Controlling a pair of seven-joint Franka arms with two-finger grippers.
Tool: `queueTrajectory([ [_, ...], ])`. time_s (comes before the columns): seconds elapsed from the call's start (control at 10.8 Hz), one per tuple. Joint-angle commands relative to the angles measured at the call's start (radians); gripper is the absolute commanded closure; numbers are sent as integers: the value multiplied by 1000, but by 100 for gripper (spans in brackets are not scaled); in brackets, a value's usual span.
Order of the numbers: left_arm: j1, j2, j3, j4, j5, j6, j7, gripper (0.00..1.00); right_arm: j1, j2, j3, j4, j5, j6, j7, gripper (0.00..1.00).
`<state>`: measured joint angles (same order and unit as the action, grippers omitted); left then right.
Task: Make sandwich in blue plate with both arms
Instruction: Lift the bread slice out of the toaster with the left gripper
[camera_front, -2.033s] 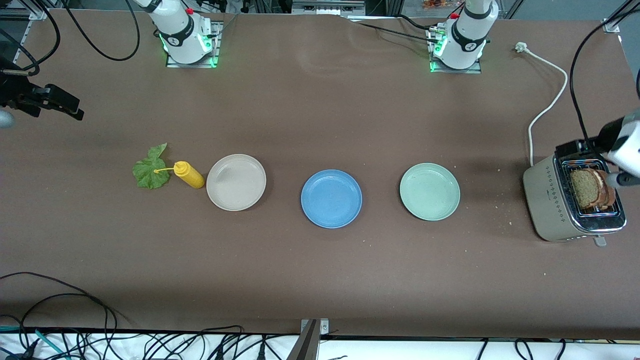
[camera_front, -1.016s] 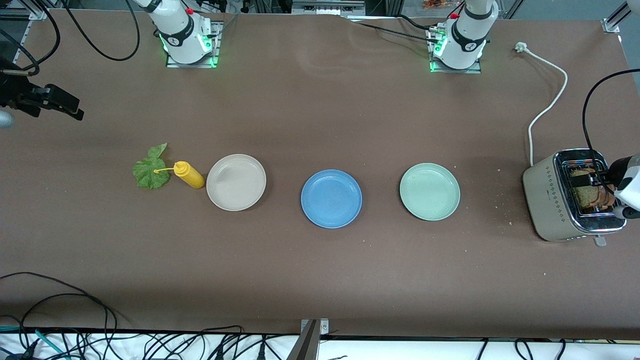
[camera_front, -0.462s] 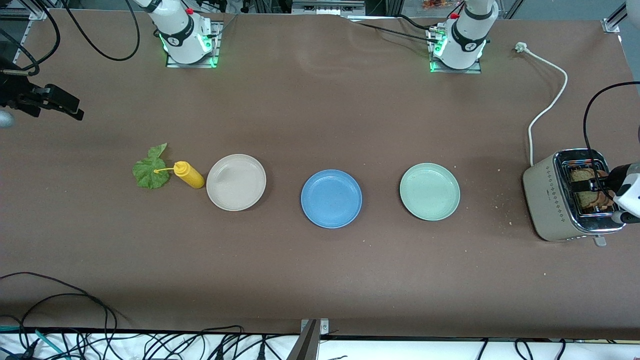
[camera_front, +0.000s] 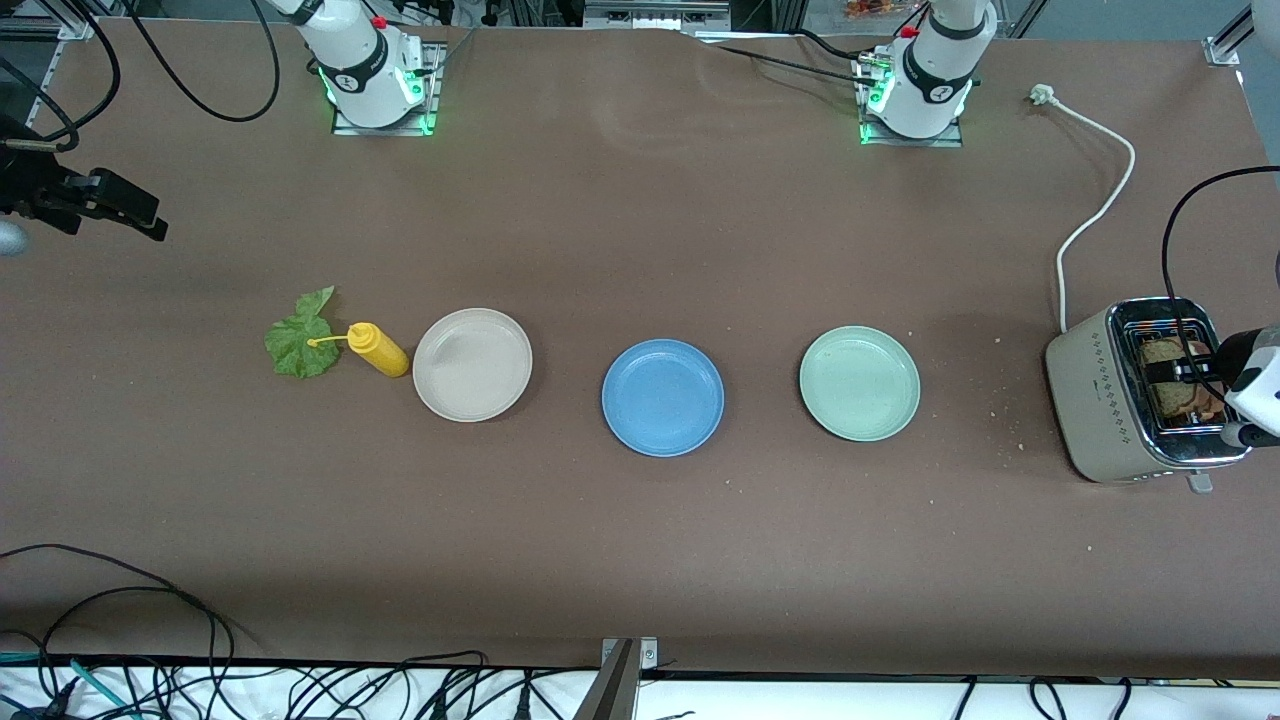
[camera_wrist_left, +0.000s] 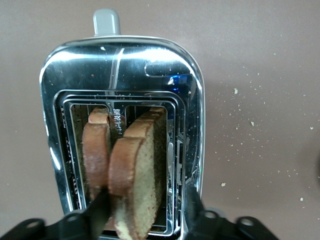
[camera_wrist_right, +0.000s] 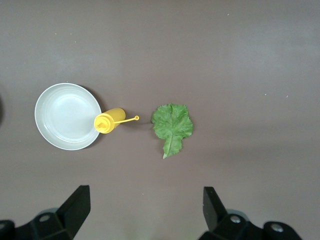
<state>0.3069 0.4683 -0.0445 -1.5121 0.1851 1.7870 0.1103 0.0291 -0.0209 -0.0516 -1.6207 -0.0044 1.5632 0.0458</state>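
The blue plate (camera_front: 663, 397) sits bare mid-table, waiting for bread. At its three o'clock, past the pale green plate (camera_front: 859, 383), the left gripper (camera_front: 1182, 372) reaches into the toaster (camera_front: 1100, 400), fingers straddling a bread slice (camera_wrist_left: 139, 175); whether they grip it yet I cannot tell. The right gripper (camera_wrist_right: 145, 207) hangs open above the lettuce leaf (camera_front: 300, 335), probably readying for it.

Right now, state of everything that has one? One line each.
Toaster: upright, two bread slices standing in its slots.
Left gripper: down at the toaster, fingers straddling one slice, not yet clamped.
Right gripper: open, empty, waiting above the lettuce leaf.
Blue plate: empty.
Beige plate: empty.
Pale green plate: empty.
Mustard bottle: standing upright, nozzle toward the lettuce.
Toaster plug: unplugged, on the table.
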Motion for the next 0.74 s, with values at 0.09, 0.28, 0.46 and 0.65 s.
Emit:
queueTrajectory([
  [0.09, 8, 18, -9, 27, 19, -6, 48, 100, -1, -10, 1, 1, 6, -8, 11, 0],
  [0.28, 9, 10, -9, 29, 20, -11, 55, 100, -1, -10, 1, 2, 7, -6, 11, 0],
  [0.46, 11, -22, -11, 29, 17, -26, 69, 100, 0, -10, 6, 2, 9, -8, 12, 0],
  [0.65, 11, -77, -14, 29, 10, -47, 121, 100, 0, -10, 4, 2, 10, -9, 12, 0],
])
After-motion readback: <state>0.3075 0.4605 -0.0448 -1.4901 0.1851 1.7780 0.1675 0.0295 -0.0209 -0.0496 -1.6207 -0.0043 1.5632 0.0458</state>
